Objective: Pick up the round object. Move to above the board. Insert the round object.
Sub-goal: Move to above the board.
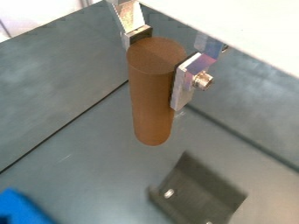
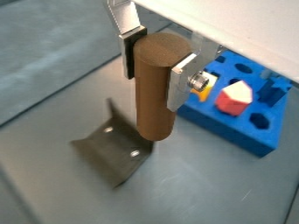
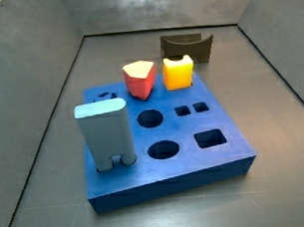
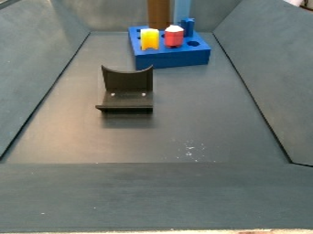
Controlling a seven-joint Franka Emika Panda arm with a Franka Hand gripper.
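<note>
My gripper is shut on the round object, a tall brown wood-like cylinder, gripped near its upper end and hanging upright above the grey floor. Both wrist views show this, with the gripper holding the peg. The board, a flat blue block with round and square holes, lies beside the peg, not under it. In a side view the board shows open round holes. In a side view the peg hangs at the far end by the board; the gripper is cut off there.
The dark fixture stands on the floor just below the peg and shows in the side views. On the board stand a red block, a yellow-orange block and a grey-blue block. Grey walls enclose the floor.
</note>
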